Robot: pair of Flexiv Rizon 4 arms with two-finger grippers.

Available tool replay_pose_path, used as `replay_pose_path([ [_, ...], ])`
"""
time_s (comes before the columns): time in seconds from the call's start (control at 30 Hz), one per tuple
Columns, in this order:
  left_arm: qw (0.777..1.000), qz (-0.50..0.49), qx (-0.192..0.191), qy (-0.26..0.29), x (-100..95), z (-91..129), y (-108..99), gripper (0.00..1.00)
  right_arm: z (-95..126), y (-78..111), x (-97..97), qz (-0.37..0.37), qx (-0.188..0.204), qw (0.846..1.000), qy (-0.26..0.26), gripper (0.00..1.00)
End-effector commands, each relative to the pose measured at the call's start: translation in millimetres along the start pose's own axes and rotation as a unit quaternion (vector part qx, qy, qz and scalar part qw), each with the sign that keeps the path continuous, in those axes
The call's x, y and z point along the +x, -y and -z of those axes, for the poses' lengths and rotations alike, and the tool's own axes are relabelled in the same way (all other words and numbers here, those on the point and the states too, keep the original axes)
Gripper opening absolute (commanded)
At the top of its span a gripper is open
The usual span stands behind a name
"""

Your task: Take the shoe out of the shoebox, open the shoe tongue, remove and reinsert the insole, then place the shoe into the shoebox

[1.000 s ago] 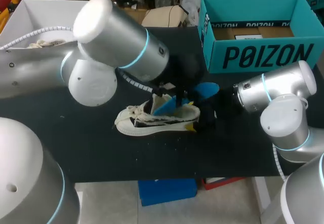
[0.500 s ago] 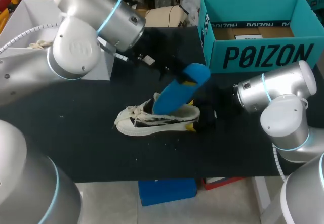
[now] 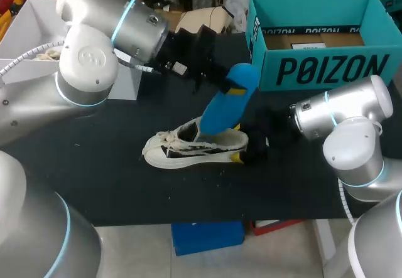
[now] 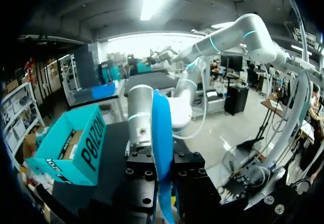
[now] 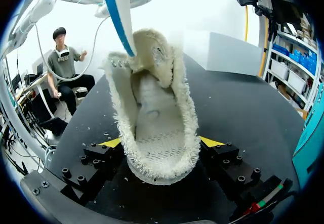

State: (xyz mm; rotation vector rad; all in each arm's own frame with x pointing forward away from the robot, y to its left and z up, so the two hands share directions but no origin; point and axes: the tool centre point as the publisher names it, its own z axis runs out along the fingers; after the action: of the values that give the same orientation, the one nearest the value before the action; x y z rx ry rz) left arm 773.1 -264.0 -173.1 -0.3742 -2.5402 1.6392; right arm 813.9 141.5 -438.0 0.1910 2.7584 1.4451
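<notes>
head: left gripper [image 3: 221, 85] clamps the top of the blue insole [image 3: 221, 110], which tilts with its low end at the opening of the shoe [image 3: 182, 151]; the shoe lies on the table [image 3: 94, 184], in front of the shoebox [image 3: 314, 71]. left wrist: insole pinched between both fingers. right wrist: right gripper [image 5: 159, 144] closed on the shoe's heel, one yellow tip on each side.

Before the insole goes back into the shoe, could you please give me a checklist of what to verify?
1. Insole gripped by the left gripper, fingers on both sides: ok.
2. Shoe held at its heel by the right gripper: ok.
3. Shoe's opening spread wide, inside exposed: ok.
4. Insole's lower end fully clear of the shoe: cannot tell; it hangs at the opening.
5. Shoebox open, ready for the shoe: ok.
</notes>
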Motion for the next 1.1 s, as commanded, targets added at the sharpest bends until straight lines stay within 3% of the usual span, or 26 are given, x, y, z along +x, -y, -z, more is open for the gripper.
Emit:
replay_pose_path([
  [0.03,0.999,0.009,0.033,0.034,18.9,24.4,5.8,0.00,-2.6,2.6,-2.1,-0.001,0.001,1.000,0.001,0.00],
  [0.3,0.993,0.055,0.101,0.016,19.8,40.7,35.9,0.00,-2.6,2.6,-2.1,-0.001,0.001,1.000,0.001,0.00],
  [0.47,0.992,0.086,0.095,-0.009,21.9,40.7,60.7,0.00,-2.6,2.6,-2.1,-0.001,0.001,1.000,0.001,0.00],
  [0.53,0.988,0.099,0.114,-0.024,23.4,40.5,71.8,0.00,-2.6,2.6,-2.1,-0.001,0.001,1.000,0.001,0.00],
  [0.8,0.986,0.109,0.128,-0.016,25.5,49.7,111.9,0.00,-2.6,2.6,-2.1,-0.001,0.001,1.000,0.001,0.00],
  [1.0,0.988,0.100,0.113,-0.018,27.2,53.2,132.7,0.00,-2.6,2.6,-2.1,-0.001,0.001,1.000,0.001,0.00],
  [1.1,0.988,0.100,0.113,-0.018,27.2,53.2,132.7,0.00,-2.6,2.6,-2.1,-0.001,0.001,1.000,0.001,0.00],
])
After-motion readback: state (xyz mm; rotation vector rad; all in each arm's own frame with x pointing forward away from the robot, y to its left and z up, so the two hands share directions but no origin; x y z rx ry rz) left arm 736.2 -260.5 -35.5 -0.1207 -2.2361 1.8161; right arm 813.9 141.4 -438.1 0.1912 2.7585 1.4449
